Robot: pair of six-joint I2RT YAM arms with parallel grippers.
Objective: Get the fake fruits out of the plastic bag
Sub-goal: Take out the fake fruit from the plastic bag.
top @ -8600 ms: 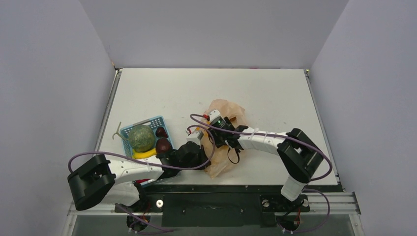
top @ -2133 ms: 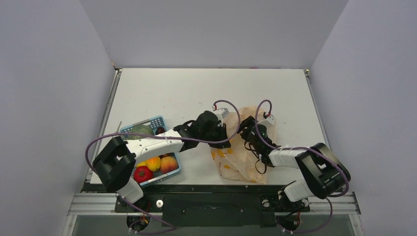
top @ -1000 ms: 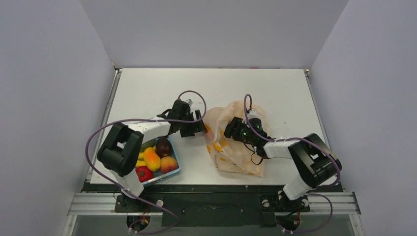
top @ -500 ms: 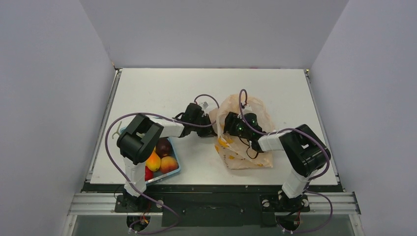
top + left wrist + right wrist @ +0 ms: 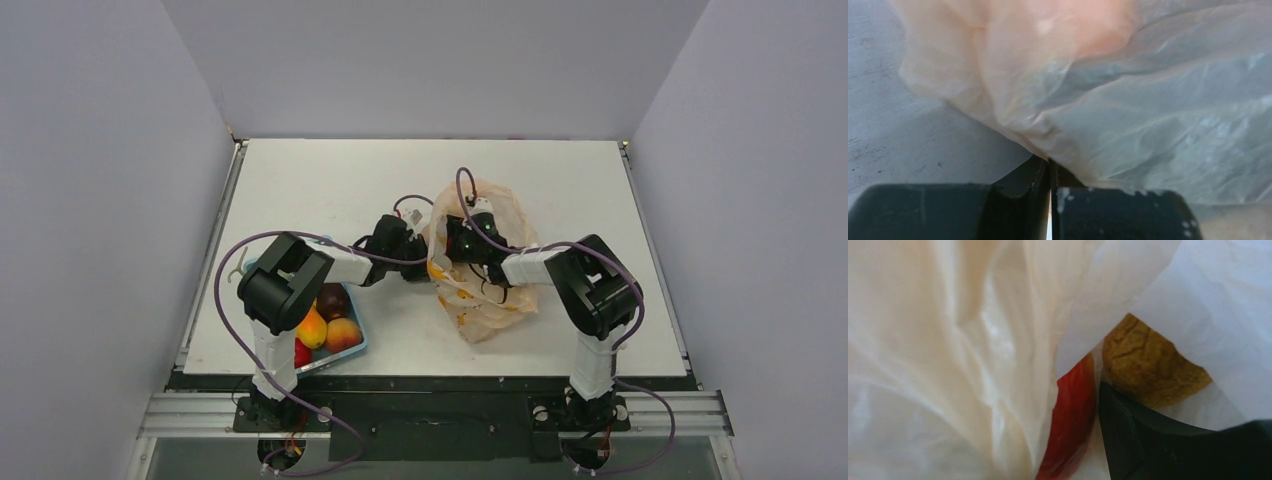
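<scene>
The plastic bag [image 5: 487,285], pale peach with yellow marks, lies crumpled at mid-table. My left gripper [image 5: 421,262] is at its left edge and, in the left wrist view [image 5: 1050,167], is shut on a fold of the bag [image 5: 1128,100]. My right gripper [image 5: 462,242] is inside the bag's mouth. The right wrist view shows one black finger [image 5: 1148,440] touching a red-orange fruit [image 5: 1073,415], with a yellow-brown mark on the bag just beyond it. Bag film [image 5: 948,365] hides the other finger.
A blue mesh basket [image 5: 358,348] stands at the near left, under my left arm. It holds a dark purple fruit [image 5: 332,298], an orange-yellow mango [image 5: 310,325], a peach [image 5: 343,333] and a red tomato-like fruit [image 5: 300,352].
My left gripper moved right to the bag's left edge and stayed there. My right gripper moved left and deeper into the bag, and the bag bunched up towards the left.
</scene>
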